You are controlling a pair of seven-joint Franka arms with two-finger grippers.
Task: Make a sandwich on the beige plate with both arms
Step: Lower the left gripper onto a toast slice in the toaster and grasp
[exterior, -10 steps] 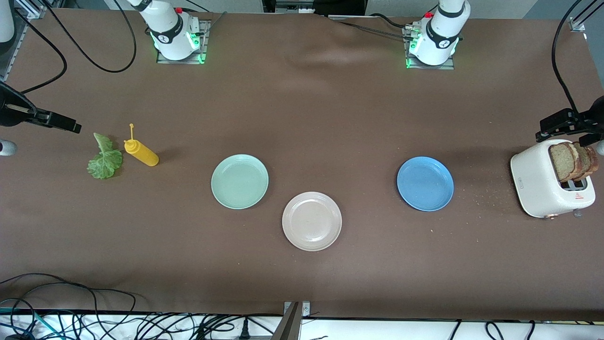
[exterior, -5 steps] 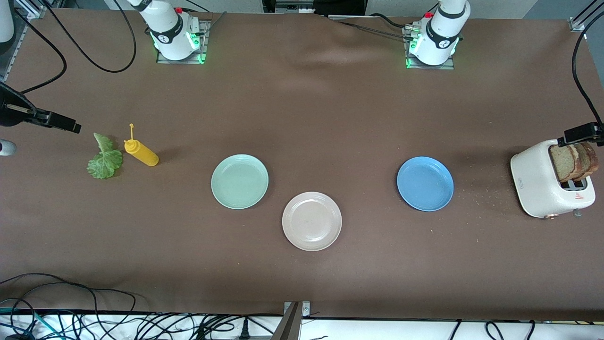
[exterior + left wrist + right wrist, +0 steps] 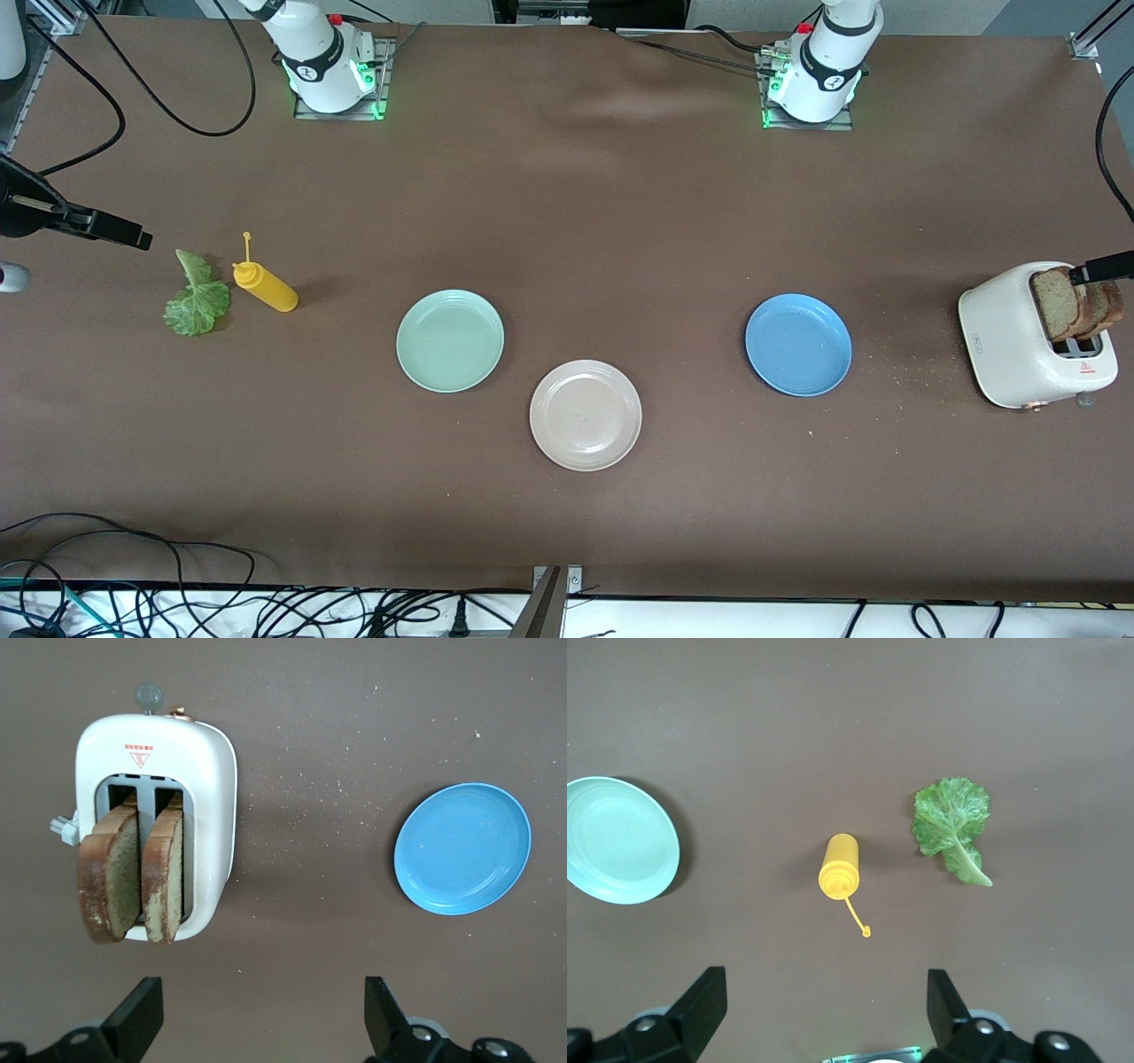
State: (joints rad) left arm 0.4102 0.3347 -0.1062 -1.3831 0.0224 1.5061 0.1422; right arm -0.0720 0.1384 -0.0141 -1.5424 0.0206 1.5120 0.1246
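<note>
- Your table has the beige plate bare, at about 5 o'clock of the mint plate.
- The toaster at the left arm's end holds both bread slices upright, faces side by side.
- The left gripper, fingers spread wide, hangs over the table just beside the toaster; it is the nearer one.
- The right gripper, also spread, waits near the lettuce and bottle.
</note>
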